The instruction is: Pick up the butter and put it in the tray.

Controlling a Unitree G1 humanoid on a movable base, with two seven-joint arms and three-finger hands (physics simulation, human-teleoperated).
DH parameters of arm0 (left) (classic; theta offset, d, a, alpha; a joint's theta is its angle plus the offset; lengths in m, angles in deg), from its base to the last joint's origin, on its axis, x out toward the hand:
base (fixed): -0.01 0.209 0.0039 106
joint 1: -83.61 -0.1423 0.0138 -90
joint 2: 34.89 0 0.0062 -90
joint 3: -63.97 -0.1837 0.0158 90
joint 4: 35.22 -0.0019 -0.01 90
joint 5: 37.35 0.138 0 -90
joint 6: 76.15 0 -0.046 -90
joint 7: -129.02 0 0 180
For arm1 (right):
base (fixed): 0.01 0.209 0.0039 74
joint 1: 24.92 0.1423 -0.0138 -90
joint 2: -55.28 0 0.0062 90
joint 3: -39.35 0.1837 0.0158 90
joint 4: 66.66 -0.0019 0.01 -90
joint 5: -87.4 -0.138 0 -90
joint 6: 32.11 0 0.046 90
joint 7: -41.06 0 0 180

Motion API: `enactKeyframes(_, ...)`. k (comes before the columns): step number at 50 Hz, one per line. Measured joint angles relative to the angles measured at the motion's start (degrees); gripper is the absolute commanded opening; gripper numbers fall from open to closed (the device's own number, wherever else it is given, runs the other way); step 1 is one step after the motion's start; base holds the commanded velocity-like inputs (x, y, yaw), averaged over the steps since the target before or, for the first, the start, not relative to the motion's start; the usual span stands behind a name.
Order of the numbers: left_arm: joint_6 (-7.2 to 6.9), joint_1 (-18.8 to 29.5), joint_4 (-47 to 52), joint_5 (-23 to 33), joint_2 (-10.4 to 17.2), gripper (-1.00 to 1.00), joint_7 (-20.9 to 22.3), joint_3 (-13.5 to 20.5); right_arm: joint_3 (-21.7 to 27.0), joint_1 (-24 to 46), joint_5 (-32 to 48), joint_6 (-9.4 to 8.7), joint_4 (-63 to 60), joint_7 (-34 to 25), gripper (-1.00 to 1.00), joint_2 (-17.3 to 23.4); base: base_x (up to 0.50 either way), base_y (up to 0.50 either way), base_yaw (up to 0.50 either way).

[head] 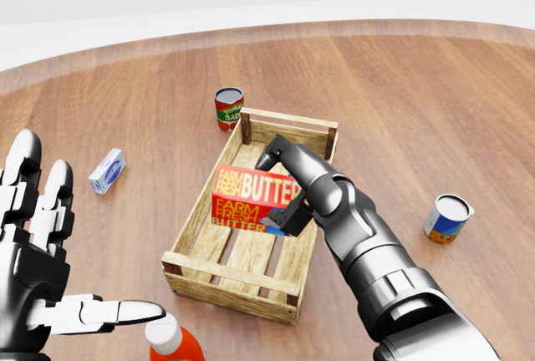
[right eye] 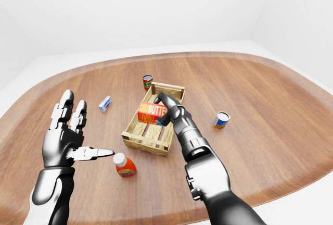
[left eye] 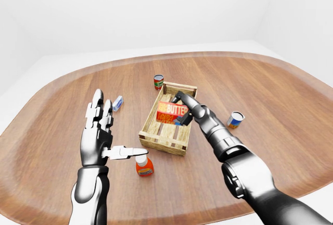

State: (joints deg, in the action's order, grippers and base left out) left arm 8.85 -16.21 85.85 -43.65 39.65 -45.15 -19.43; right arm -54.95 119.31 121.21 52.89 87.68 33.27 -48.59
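Note:
The butter (head: 251, 198) is a red box with "FARM FRESH BUTTER" on it. It is held tilted above the wooden slatted tray (head: 226, 282), near the tray's middle in the head view. My right hand (head: 274, 191) is shut on the butter's right end, fingers over its top and thumb below. My left hand (left eye: 106, 131) is open and empty, held above the table left of the tray.
A red tomato can (head: 228, 108) stands just beyond the tray's top-left corner. A blue-and-white can (head: 447, 217) stands to the tray's right. A small blue-white box (head: 108, 170) lies to its left. An orange bottle with a white cap (head: 171, 344) sits under my left thumb.

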Motion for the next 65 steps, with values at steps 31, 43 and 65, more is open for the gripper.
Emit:
enactKeyframes(31, 0.00, 0.1, 0.1, -0.2, 0.1, 1.00, 0.2, 0.2, 1.4, -3.9, 0.6, 0.00, 1.8, 4.6, -1.00, -2.0, 0.00, 0.00, 0.00)
enactKeyframes(43, 0.00, 0.1, 0.1, -0.3, 0.1, 1.00, 0.3, 0.3, 1.7, -4.1, 1.1, 0.00, 1.8, 5.3, -1.00, -2.4, 0.00, 0.00, 0.00)
enactKeyframes(65, 0.00, 0.1, 0.1, -0.3, 0.1, 1.00, 0.3, 0.3, 3.5, -4.4, 0.2, 0.00, 0.5, 5.0, 1.00, -2.8, 0.00, 0.00, 0.00)
